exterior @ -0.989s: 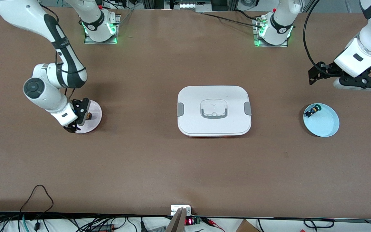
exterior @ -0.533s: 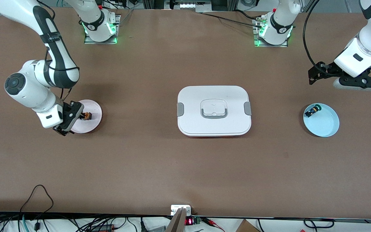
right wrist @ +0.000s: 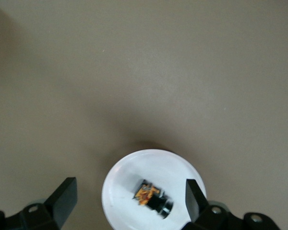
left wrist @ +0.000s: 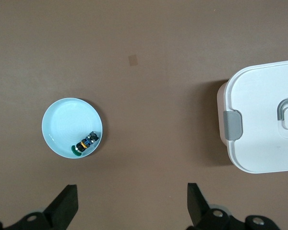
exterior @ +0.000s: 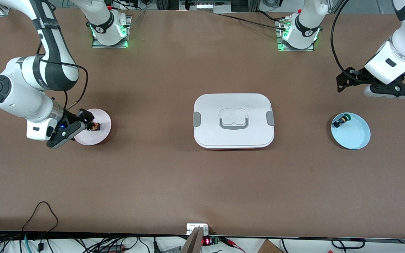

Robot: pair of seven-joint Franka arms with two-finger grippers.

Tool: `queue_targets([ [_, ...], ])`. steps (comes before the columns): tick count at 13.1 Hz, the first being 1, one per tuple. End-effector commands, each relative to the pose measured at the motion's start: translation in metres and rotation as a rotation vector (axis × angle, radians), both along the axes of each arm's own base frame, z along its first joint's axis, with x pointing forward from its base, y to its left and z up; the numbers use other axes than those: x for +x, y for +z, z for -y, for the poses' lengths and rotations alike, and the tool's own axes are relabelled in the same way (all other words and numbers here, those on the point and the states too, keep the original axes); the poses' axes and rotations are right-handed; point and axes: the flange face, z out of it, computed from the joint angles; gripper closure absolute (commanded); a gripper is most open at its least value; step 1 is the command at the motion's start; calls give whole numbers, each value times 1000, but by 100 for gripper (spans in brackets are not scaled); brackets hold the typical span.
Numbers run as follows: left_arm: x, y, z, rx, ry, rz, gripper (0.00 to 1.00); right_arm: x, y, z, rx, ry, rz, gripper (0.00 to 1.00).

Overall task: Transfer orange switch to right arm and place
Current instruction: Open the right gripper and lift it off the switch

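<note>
Right gripper [exterior: 71,129] hangs with its fingers spread and empty above the edge of the pink plate [exterior: 100,135], at the right arm's end of the counter [exterior: 202,182]. On that plate lies the orange switch [exterior: 95,125], free of the fingers. Mid-counter sits a white lidded box [exterior: 233,120]. Toward the left arm's end, a blue plate [exterior: 355,137] holds the green-capped switch [exterior: 340,121]. Over the counter beside it, the left gripper [left wrist: 132,201] waits with fingers wide apart, holding nothing.

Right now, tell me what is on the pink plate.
The orange switch lies on the pink plate. The open right gripper covers the plate's edge toward the right arm's end; anything there is hidden.
</note>
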Motion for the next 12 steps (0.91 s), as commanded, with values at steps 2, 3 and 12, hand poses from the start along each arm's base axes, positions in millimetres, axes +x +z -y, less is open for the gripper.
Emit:
queue_targets([
  [2, -1, 4, 3, 5, 0, 8, 0, -16, 35, -25, 1, -218, -102, 0],
  [3, 1, 13, 3, 3, -2, 26, 0, -21, 56, -41, -25, -274, -137, 0],
  [12, 11, 12, 2, 20, -4, 24, 0, -29, 200, 16, -128, -579, -150, 0],
])
